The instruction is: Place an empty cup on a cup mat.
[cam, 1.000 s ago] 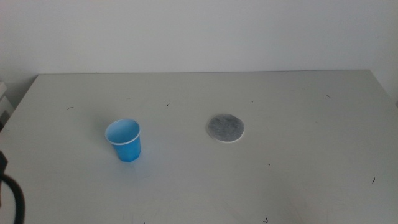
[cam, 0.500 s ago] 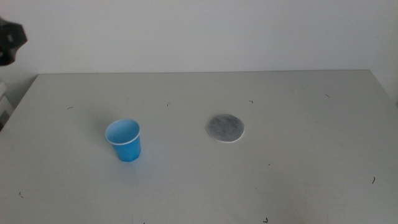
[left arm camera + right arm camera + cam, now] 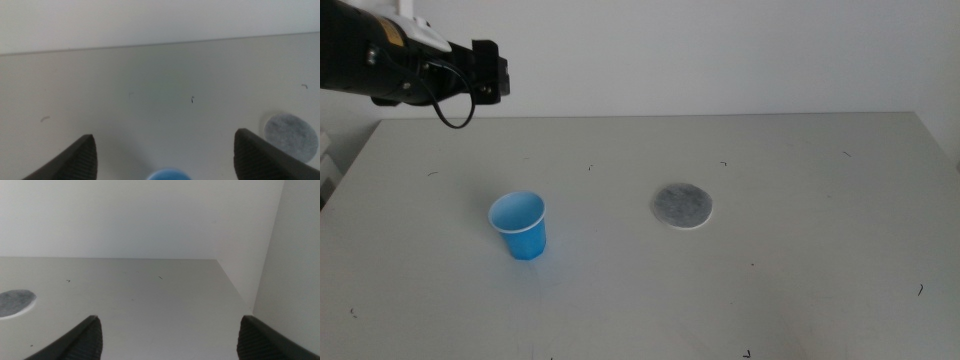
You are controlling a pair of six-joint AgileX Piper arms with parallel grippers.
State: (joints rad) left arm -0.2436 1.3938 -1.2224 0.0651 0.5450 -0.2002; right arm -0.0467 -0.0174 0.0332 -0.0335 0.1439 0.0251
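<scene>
White wall is backing the pale grey surface (image 3: pixel 800 290). Small bright blue tapered cup (image 3: pixel 521 226) is standing apart from the flat mottled-grey round mat (image 3: pixel 682 205). Left hand (image 3: pixel 165 150), jaws spread, is hovering above the cup: approach step; next, descending around it. Right hand (image 3: pixel 170 330), spread, is waiting beyond the mat.

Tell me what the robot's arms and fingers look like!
The left arm is black and chunky, with a thin black cable looping under it, a small yellow mark and a white part on top. Its left gripper has two dark, rounded fingers set wide apart. The right gripper has the same dark fingers; its arm stays out of the middle view.
</scene>
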